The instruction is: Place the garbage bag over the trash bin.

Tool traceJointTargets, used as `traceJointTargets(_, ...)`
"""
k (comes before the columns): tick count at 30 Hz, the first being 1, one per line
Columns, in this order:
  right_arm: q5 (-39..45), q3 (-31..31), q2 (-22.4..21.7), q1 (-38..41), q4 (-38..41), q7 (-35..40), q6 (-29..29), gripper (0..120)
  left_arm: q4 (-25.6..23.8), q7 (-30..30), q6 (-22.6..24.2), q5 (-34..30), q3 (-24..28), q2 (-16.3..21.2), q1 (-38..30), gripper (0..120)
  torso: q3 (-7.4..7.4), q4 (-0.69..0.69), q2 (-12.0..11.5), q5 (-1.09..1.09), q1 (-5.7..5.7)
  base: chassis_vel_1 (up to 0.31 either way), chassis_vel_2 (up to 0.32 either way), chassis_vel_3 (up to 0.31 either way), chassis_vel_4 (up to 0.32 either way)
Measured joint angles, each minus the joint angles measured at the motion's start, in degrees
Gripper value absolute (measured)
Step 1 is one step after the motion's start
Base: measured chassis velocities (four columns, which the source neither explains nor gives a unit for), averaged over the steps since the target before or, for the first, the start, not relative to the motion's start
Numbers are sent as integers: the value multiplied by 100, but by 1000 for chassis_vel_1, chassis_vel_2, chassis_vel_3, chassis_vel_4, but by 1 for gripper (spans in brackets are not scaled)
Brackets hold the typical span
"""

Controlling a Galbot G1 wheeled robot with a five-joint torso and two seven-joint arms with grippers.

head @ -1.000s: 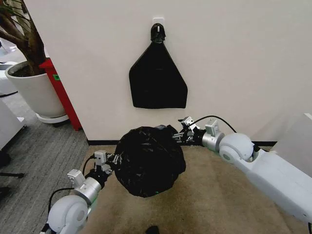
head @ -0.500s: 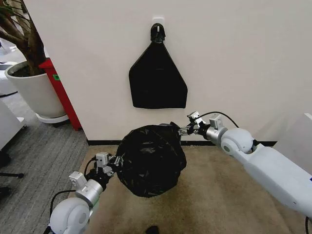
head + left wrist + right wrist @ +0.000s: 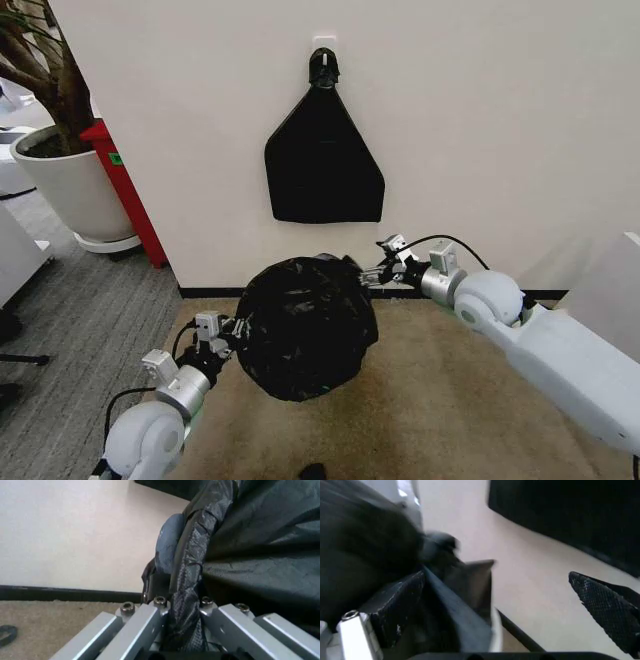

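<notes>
The garbage bag (image 3: 305, 325), glossy crinkled black plastic, bulges in a rounded mass low in front of the wall, between my two arms. My left gripper (image 3: 232, 330) is at its left side, shut on a twisted strand of the bag (image 3: 187, 588). My right gripper (image 3: 373, 274) sits at the bag's upper right corner. In the right wrist view its fingers stand wide apart, one textured fingertip (image 3: 607, 607) well off the bag (image 3: 365, 555), whose edge lies against the other finger. The trash bin is hidden under the bag.
A flat black triangular sheet (image 3: 323, 165) hangs from a wall hook above the bag. A large white plant pot (image 3: 70, 185) and a red post (image 3: 125, 195) stand at the left. Beige carpet (image 3: 450, 400) spreads below, and a grey panel (image 3: 612, 290) is at the right.
My right gripper pulled up and to the right, then came back down toward the bag's corner. The bag's upper right edge shifted with it. The left gripper held still.
</notes>
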Motion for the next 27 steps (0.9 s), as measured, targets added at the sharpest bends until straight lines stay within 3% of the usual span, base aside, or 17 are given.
traceJointTargets(3, 81, -26, 28, -4, 321, 96, 4, 100, 141, -27, -40, -28, -17, -6, -73, 1, 0, 0, 0, 0, 0, 0, 0, 0, 0)
traceJointTargets(9, 160, -73, 140, 189, 256, 181, 4, 100, 153, -23, -81, -18, -32, -42, -19, 1, 0, 1, 0, 0, 0, 0, 0, 0, 0)
traceJointTargets(27, -115, -53, 185, 184, -253, 2, 121, 100, -331, 37, -77, 41, -40, -179, 329, 1, 0, 1, 0, 0, 0, 0, 0, 0, 0)
